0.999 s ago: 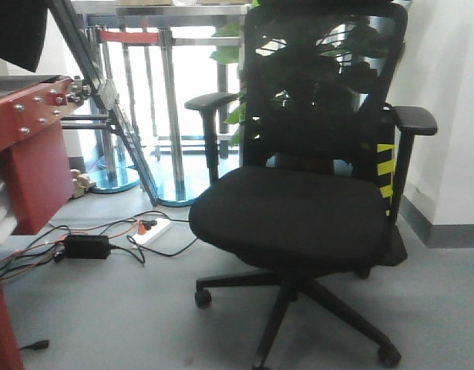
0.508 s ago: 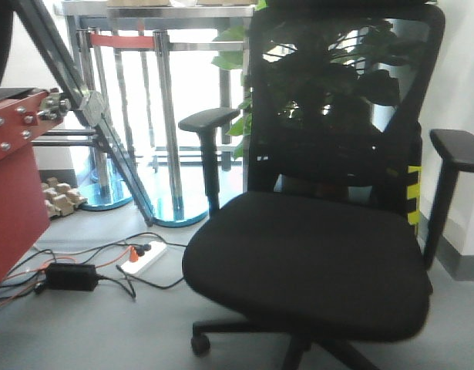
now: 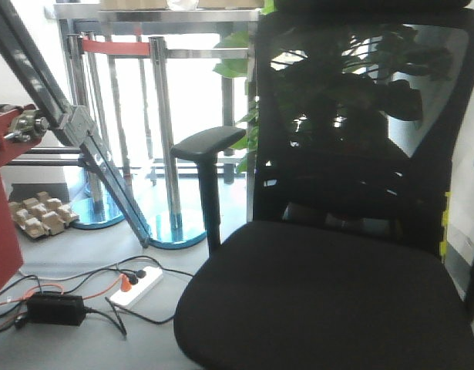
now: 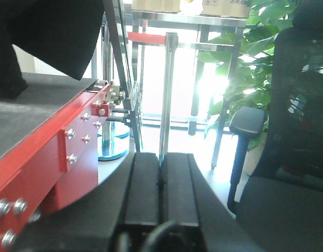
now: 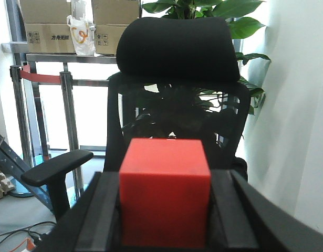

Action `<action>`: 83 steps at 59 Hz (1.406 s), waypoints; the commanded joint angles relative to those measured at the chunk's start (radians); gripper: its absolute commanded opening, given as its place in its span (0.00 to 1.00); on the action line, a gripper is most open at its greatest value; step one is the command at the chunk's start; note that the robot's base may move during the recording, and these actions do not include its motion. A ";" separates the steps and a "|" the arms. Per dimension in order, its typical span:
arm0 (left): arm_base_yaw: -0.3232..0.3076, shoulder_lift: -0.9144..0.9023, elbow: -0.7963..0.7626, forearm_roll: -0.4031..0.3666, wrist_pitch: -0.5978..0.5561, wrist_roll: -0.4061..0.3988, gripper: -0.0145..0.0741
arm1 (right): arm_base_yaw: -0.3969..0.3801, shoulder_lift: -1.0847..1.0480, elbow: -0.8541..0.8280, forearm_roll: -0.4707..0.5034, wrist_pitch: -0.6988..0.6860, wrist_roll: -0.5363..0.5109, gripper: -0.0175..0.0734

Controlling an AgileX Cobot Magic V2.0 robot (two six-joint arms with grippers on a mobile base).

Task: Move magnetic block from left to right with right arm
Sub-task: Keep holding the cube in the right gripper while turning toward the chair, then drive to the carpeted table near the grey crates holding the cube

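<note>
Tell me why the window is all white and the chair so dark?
Front view: daylight behind the railing blows out to white, so the office chair before it looks nearly black. Left wrist view: same glare, and the shut left gripper is dark. Right wrist view: gentler light, so the magnetic block in the right gripper shows bright red.

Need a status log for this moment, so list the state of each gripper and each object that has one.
magnetic block: clamped between the fingers of the right gripper
right gripper: shut on the magnetic block
left gripper: shut, nothing between its fingers
office chair: unoccupied, seat bare
power strip: on the floor, plugs inserted
</note>
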 commanded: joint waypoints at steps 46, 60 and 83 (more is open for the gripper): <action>-0.003 -0.006 0.009 0.000 -0.088 -0.004 0.03 | -0.007 0.011 -0.030 -0.009 -0.088 -0.012 0.43; -0.003 -0.006 0.009 0.000 -0.088 -0.004 0.03 | -0.007 0.011 -0.030 -0.009 -0.088 -0.012 0.43; -0.003 -0.006 0.009 0.000 -0.088 -0.004 0.03 | -0.007 0.011 -0.030 -0.009 -0.088 -0.012 0.43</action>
